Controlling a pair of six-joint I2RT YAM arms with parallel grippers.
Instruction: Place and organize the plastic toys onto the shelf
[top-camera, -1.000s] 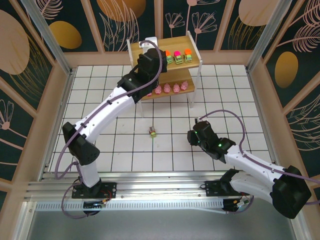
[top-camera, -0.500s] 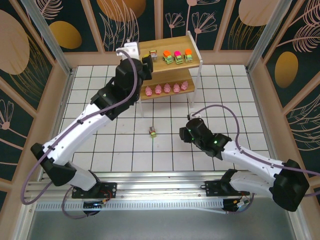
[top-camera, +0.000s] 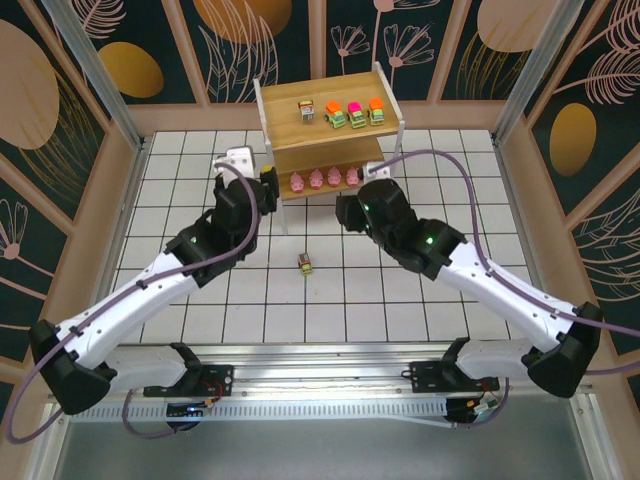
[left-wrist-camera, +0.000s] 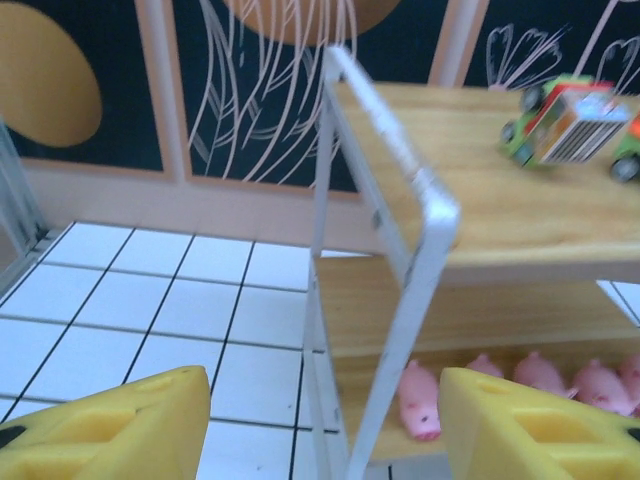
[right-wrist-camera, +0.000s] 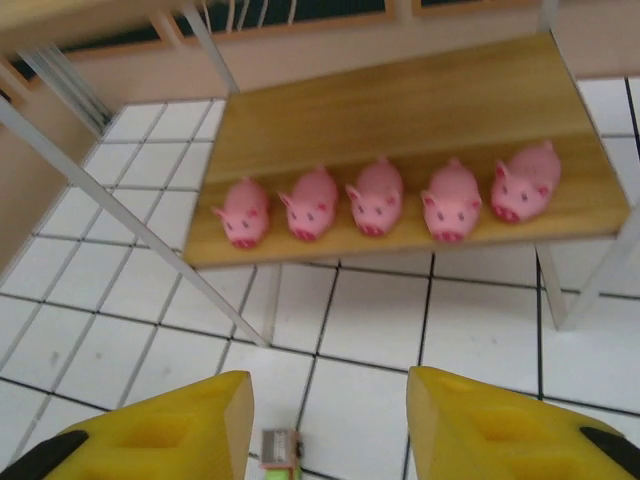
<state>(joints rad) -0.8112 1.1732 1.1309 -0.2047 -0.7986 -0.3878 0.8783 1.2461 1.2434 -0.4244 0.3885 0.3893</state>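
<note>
The shelf (top-camera: 290, 130) stands at the back. Its top board carries several toy vehicles: a grey-topped one (top-camera: 307, 110), then orange (top-camera: 334, 115), pink (top-camera: 354, 113) and orange (top-camera: 376, 110). Pink pigs (top-camera: 316, 180) line the lower board; the right wrist view shows them as a row (right-wrist-camera: 375, 195) on that board (right-wrist-camera: 400, 110). One more vehicle (top-camera: 305, 264) lies on the floor, just ahead of my open right gripper (right-wrist-camera: 325, 440). My left gripper (left-wrist-camera: 320, 440) is open and empty by the shelf's left post (left-wrist-camera: 420, 250), with the grey-topped vehicle (left-wrist-camera: 565, 125) up on the board.
White tiled floor (top-camera: 450, 170) spreads around the shelf, fenced by low wooden walls. The shelf's thin white legs (right-wrist-camera: 215, 290) stand in front of my right gripper. The right arm (top-camera: 440, 250) stretches across the floor right of the loose vehicle.
My left arm drew back and down from the top board, leaving the grey-topped vehicle there. My right arm swung forward and left to the shelf's front. Both jaws widened.
</note>
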